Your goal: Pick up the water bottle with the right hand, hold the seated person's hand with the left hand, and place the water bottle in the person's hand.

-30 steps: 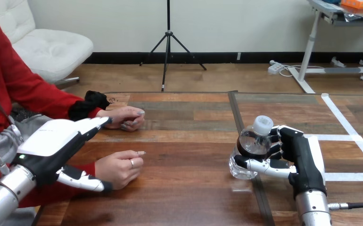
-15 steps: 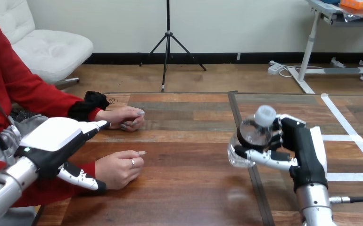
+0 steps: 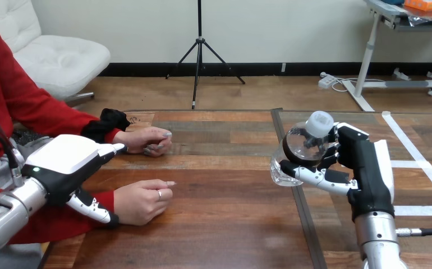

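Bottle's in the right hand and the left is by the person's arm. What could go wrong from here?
1. The water bottle lies tilted in the right hand; it may slip in transit.
2. The person's nearer hand is loosely closed on the table, so it cannot receive the bottle yet.
3. The left hand is open beside it, not holding it.

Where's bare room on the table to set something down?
The table's middle is bare, from the person's nearer hand to the water bottle in the right hand. The taped right corner is bare. The left is crowded: the left hand plus the person's farther hand.
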